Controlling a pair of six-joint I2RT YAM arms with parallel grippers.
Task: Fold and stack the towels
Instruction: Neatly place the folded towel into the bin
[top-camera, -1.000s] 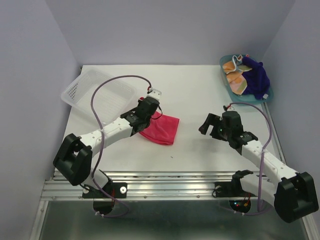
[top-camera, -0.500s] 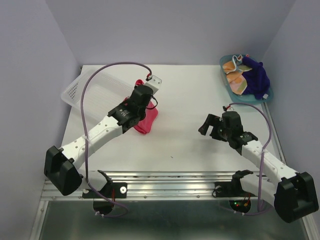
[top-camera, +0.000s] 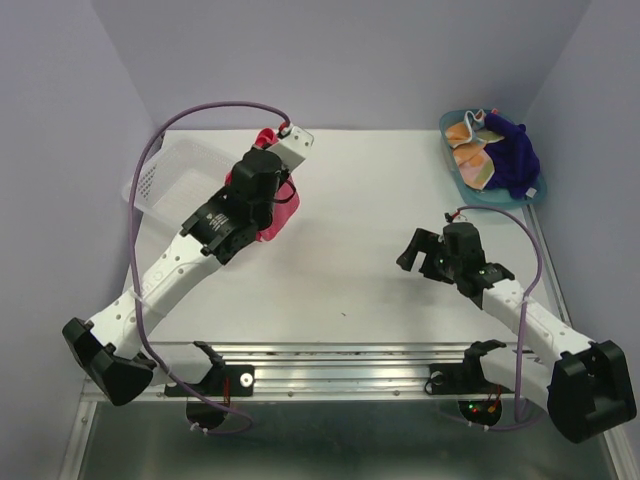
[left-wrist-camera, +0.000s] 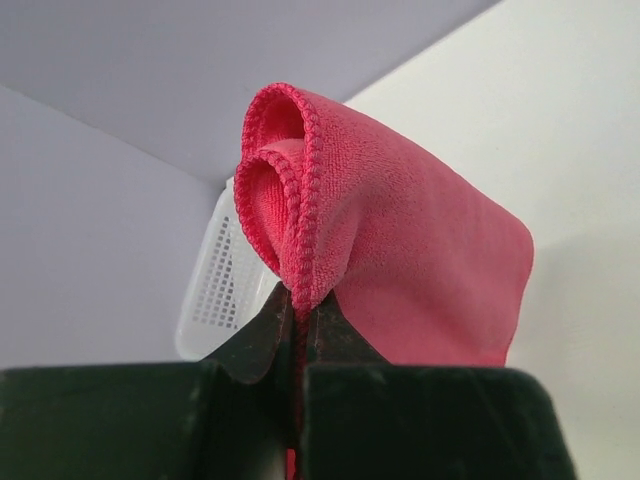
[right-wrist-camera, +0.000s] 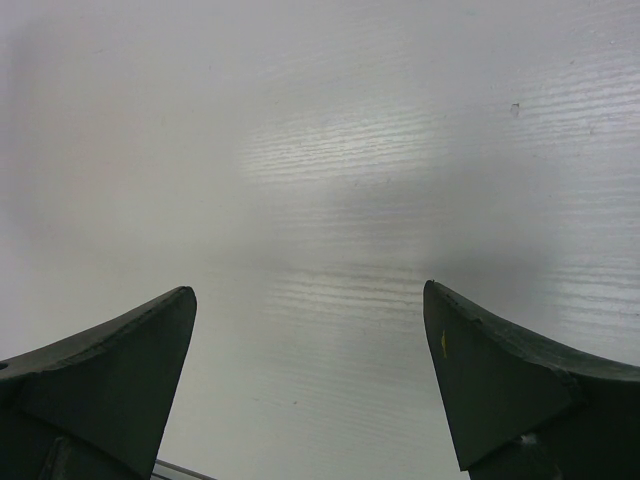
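One bright pink-red cloth towel (left-wrist-camera: 400, 270), doubled over, sits pinched in left gripper (left-wrist-camera: 297, 305) beside white perforated plastic basket (top-camera: 160, 175). Idle right gripper (right-wrist-camera: 308, 295): fingers spread. Best laid flat, edges aligned, before release.

I've lifted the left arm (top-camera: 180, 260) nearly straight up from the bench (top-camera: 380, 250). A second ago the pink-red towel (left-wrist-camera: 400, 250) lay flat on the bench, and now it hangs bunched from the left gripper (left-wrist-camera: 298, 305), lifted beside the white basket (top-camera: 160, 175)
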